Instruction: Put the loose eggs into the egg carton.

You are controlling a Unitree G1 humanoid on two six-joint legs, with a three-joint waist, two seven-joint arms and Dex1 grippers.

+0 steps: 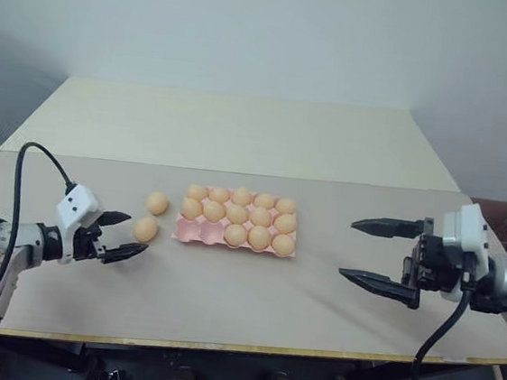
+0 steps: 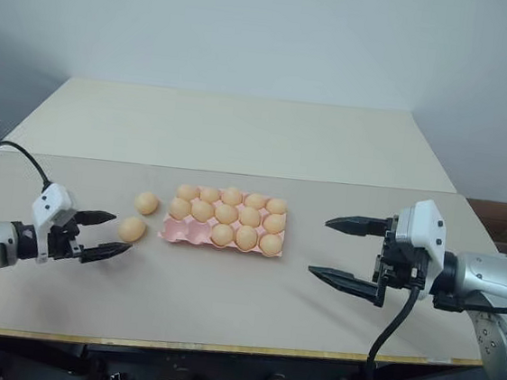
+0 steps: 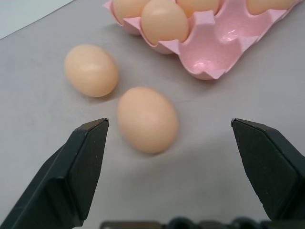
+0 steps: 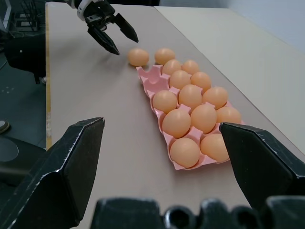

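The left pincer (image 1: 126, 236) stood released, its two black fingers (image 3: 81, 167) wide apart and holding nothing. The nearer loose egg (image 3: 147, 119) lay on the surface (image 1: 225, 287) just ahead of the fingertips, a little toward one finger and not centred in the gap. The second loose egg (image 3: 91, 70) lay just beyond it, close but apart. The egg carton (image 1: 196, 231) was farther ahead, with two empty cups at the near corner (the other cups held eggs).

To do the step well, I judge the pincer should first centre on the nearer egg, then advance low and close gently across its narrow middle, so it does not roll into its neighbour.

This egg lay on its side, its long axis slanting across the pincer's reach. The right pincer (image 2: 349, 252) also stood released, well apart from the carton.
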